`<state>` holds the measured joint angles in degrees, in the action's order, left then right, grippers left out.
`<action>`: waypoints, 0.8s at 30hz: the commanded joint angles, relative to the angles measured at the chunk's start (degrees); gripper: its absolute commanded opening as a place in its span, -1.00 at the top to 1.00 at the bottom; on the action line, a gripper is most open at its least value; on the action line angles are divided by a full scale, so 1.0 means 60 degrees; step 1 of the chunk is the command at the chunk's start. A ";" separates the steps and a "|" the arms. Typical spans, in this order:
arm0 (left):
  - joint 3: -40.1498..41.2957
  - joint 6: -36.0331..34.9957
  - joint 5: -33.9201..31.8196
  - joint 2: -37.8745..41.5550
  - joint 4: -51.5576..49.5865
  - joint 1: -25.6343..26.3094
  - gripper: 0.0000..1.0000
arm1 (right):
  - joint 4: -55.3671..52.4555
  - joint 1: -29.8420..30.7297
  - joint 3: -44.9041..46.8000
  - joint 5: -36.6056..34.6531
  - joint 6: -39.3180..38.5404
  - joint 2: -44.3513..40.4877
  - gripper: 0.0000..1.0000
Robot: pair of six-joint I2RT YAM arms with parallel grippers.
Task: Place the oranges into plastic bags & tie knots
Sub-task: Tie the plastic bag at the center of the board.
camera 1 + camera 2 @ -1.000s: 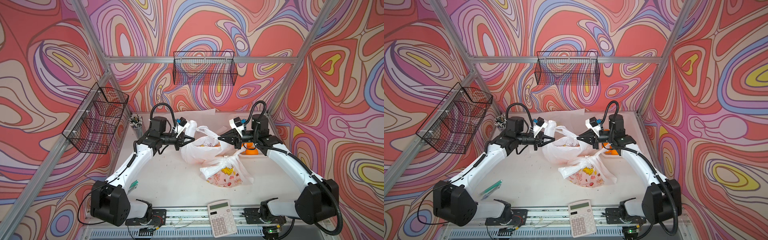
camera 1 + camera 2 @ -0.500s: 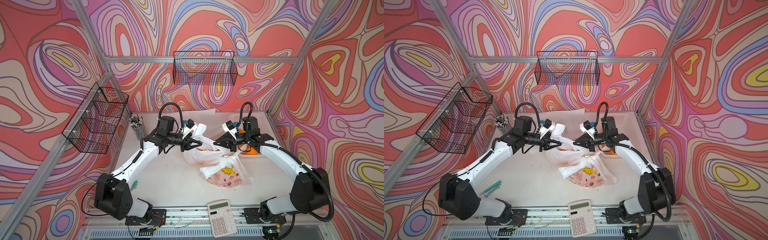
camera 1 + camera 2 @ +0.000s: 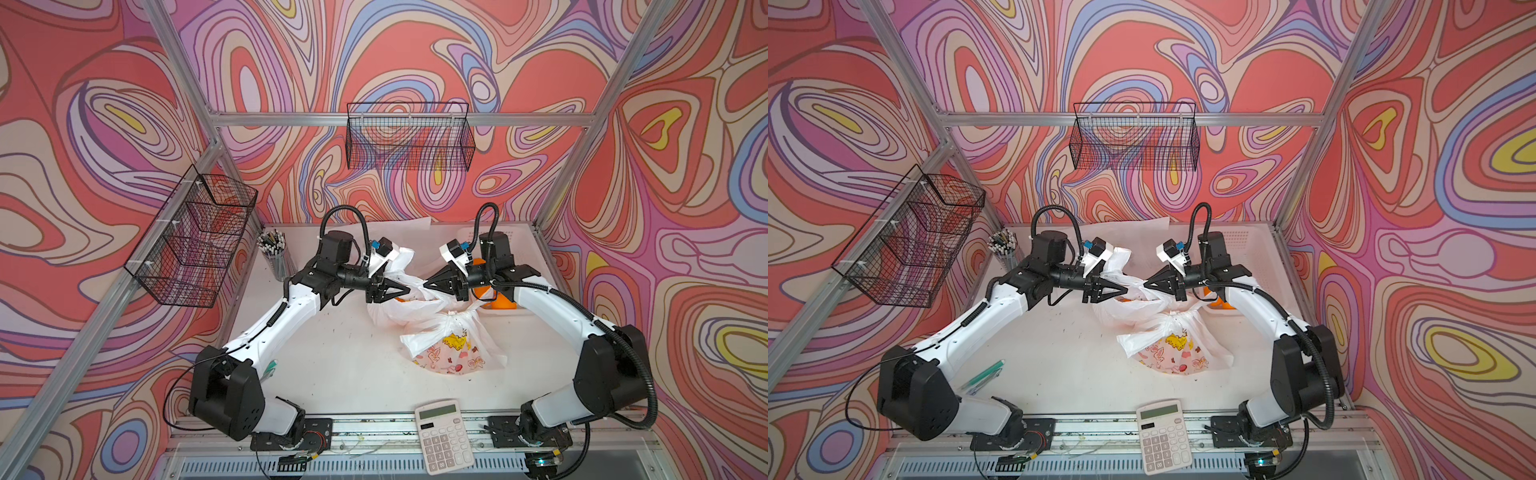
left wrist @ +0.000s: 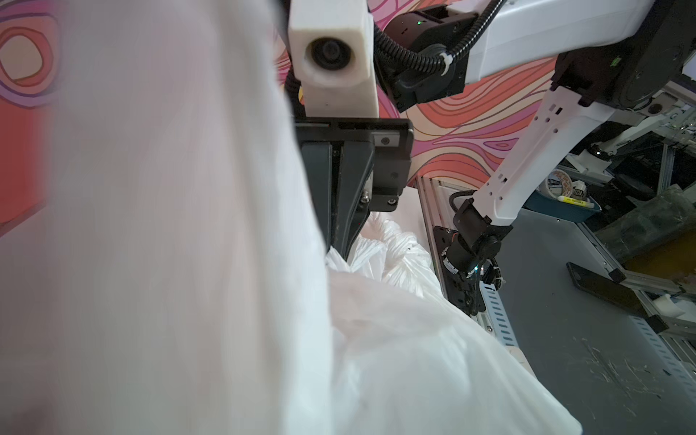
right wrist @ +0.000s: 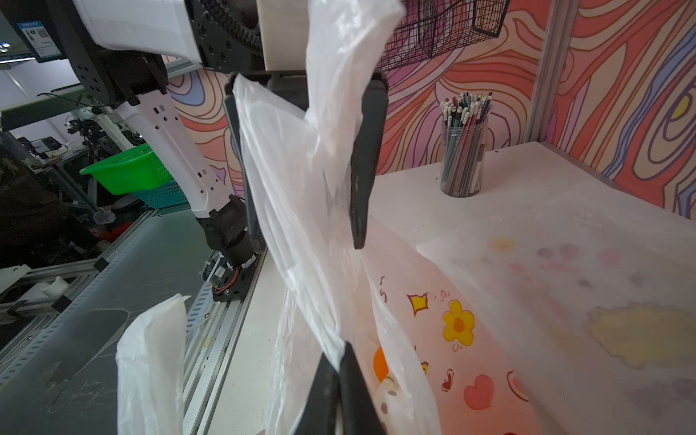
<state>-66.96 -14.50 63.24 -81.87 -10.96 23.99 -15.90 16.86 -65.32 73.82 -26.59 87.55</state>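
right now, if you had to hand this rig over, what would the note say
Left gripper: fingers open, film of the untied bag between them.
Right gripper: shut on a handle of that bag.
Done: tied bag lies in front, knot on top.
To do: knot the untied bag, which holds oranges; other oranges show behind the right arm.

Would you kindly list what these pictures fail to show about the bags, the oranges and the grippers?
1. In both top views, the oranges in the open bag cannot be counted: film and gripper tips cover them.
2. The left wrist view is mostly blurred bag film at the lens, hiding the left gripper there.
3. The right gripper, shut on that bag, is cut off by the right wrist view's edge.
4. The calculator display is too small.
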 commanded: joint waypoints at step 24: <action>0.0068 -0.0175 -0.0237 0.0036 -0.0002 0.0106 0.89 | 0.3765 0.0075 -0.0206 -0.0607 0.3640 -0.0828 -0.51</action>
<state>-66.96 -14.00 61.43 -81.87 -10.50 24.40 -5.37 16.60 -66.78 69.89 -14.15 82.52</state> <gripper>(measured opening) 0.053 0.747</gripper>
